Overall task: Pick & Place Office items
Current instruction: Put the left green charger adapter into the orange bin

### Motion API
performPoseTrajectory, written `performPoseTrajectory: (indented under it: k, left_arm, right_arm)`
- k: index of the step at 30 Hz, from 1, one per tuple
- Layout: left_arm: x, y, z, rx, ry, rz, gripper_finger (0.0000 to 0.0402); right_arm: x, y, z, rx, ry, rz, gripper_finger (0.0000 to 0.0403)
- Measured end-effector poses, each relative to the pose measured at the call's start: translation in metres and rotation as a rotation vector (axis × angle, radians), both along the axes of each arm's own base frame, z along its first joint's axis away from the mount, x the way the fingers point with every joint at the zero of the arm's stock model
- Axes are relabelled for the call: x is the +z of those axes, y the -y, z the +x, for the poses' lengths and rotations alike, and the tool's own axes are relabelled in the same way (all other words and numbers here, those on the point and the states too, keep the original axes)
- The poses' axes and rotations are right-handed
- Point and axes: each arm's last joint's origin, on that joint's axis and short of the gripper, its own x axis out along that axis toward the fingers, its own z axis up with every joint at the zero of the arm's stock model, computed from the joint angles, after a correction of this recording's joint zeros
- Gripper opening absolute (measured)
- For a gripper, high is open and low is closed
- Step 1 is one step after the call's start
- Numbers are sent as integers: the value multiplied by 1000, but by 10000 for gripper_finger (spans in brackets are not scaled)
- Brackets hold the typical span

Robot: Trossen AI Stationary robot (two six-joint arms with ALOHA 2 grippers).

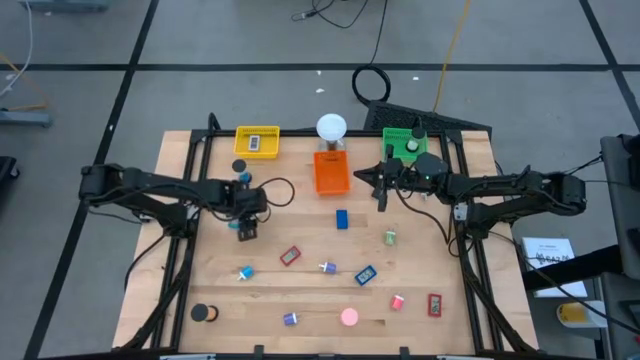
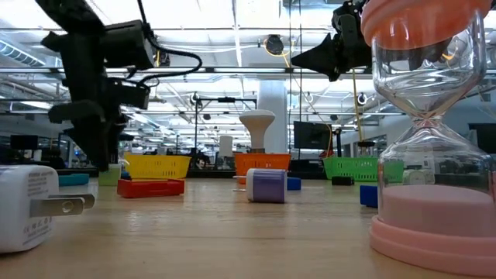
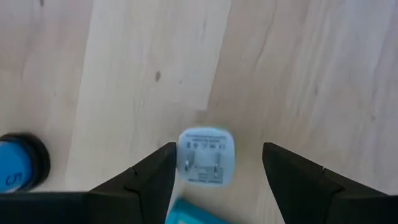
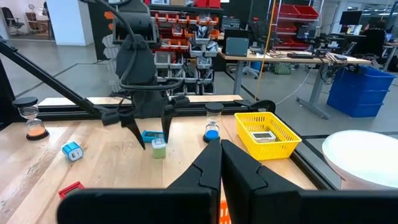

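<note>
Item: a teal block (image 4: 150, 135) lies on the wooden surface (image 1: 300, 290), left of centre, with a small green piece (image 4: 159, 148) just beside it.
Relation: the block sits just to the side of the left gripper (image 1: 245, 222), which points straight down; by this reading a sideways shift before the drop is what a pick calls for. The block's long axis cannot be told.
Left jaws: spread wide and empty, clear of the surface.
In line: the left wrist view frames a white charger plug (image 3: 205, 157) between the jaws, lying farther off on the boards.
Nearer arm: the left, by far.
Right gripper (image 1: 378, 188): jaws pressed together, empty, hovering just beside the orange tray (image 1: 332, 172), well apart from the block.
Count, trays: three along the far edge, the orange one plus yellow (image 1: 257, 141) and green (image 1: 405, 143).
Count, loose pieces: about a dozen scattered across the near half; one white globe lamp (image 1: 331, 127).
</note>
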Motion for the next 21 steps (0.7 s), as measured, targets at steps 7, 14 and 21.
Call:
performPoseTrajectory:
  k: [7,14,21]
  left_arm:
    - [-7,-1,4,14,13,16,230]
    - [-10,-1,3,34,-22,6,146]
    - [20,-3,35,-11,225,10,135]
  right_arm:
    - [0,0,0,0,0,0,0]
    - [0,0,0,0,0,0,0]
    - [0,0,0,0,0,0,0]
